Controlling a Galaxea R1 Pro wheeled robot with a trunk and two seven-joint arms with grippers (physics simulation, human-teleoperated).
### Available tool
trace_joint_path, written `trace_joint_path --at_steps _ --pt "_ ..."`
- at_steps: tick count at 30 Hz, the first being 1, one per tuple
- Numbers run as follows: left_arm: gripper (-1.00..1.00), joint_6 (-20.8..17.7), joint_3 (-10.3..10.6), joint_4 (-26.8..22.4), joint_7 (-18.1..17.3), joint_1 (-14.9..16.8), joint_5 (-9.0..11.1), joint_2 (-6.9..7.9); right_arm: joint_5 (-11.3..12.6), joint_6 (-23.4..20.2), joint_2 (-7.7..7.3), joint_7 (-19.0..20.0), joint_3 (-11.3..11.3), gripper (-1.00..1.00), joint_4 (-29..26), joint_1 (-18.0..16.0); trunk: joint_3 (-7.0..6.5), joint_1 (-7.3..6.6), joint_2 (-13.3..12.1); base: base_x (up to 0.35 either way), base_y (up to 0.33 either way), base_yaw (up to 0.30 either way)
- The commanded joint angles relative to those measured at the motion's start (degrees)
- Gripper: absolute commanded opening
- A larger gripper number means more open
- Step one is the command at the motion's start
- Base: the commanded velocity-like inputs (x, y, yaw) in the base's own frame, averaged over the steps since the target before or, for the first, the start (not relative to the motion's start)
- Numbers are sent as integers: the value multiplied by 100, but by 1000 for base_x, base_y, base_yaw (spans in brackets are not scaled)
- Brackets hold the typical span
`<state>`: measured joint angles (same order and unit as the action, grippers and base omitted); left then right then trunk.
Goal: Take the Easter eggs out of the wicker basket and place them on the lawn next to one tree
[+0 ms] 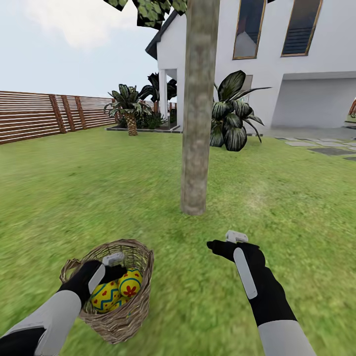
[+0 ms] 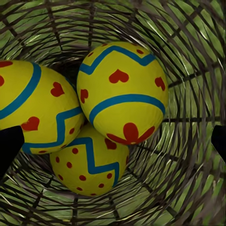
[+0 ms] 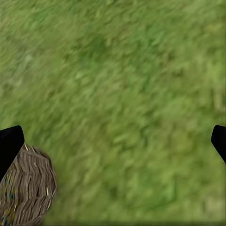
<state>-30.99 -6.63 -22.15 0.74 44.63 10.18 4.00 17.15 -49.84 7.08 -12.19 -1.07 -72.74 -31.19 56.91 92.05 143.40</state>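
The wicker basket (image 1: 121, 316) sits on the lawn (image 1: 277, 188) in front of me, a little left of the tree (image 1: 198, 123). Three yellow Easter eggs lie inside it: one (image 2: 122, 94) on top in the middle, one (image 2: 33, 106) beside it and one (image 2: 89, 165) beneath. All three eggs (image 1: 129, 284) (image 1: 105, 296) show in the head view. My left gripper (image 2: 113, 141) hangs open over the basket's mouth, its fingertips (image 2: 9, 143) wide apart above the eggs. My right gripper (image 3: 113, 141) is open above bare grass, to the right of the basket (image 3: 26, 188).
A white house (image 1: 277, 59) stands behind the tree with a broad-leaved dark plant (image 1: 235, 116) and a small palm (image 1: 129, 106). A brown slat fence (image 1: 44, 113) runs along the left. Grey stepping stones (image 1: 326, 146) lie at the right.
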Motion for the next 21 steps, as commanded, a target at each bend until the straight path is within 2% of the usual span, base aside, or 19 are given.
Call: trace_joint_path --at_steps 1,7,12,18,21 --pt "100 -42 -21 -10 -5 10 41 -2 61 -17 4 -47 -8 100 -5 -3 6 -1 2 0 0 0" --pt "100 -50 -15 -147 -54 43 60 -4 61 -17 11 -47 -6 100 5 -4 6 -1 2 0 0 0" --pt "100 5 -14 -200 -56 45 55 -5 61 -17 12 -46 -6 100 11 -5 117 12 9 0 0 0" --pt "100 29 -14 -220 -56 46 54 0 116 -17 5 -52 -3 100 13 -5 117 12 9 0 0 0" --pt "100 30 -14 -220 -56 46 54 0 125 -17 5 -53 -1 100 18 -6 183 19 13 0 0 0"
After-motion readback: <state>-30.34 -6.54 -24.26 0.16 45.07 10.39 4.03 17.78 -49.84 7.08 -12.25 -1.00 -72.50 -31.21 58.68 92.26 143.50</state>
